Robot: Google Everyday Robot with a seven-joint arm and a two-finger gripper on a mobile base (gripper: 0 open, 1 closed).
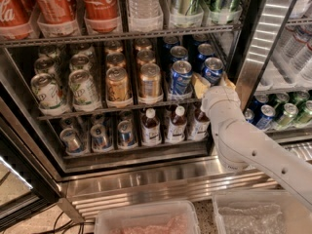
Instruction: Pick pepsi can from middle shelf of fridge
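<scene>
The fridge (243, 57) stands open, with a black door frame and a steel base. On its middle shelf (117, 104) stand rows of white-green, gold and blue cans. The front pepsi can (213, 70) of the right-hand blue row is upright at the shelf's right end. A second pepsi can (181, 76) stands just left of it. My gripper (212, 83) reaches in from the lower right on its white arm. It is open, with one tan finger on each side of the right front pepsi can, low on its body. The can rests on the shelf.
Red Coca-Cola cans (100, 6) and a water bottle (144, 4) stand on the rack above. Small white-capped bottles (151, 126) stand on the rack below. A second cooler section with green and blue cans (285, 113) is at the right. Two clear bins (146, 221) lie at the bottom.
</scene>
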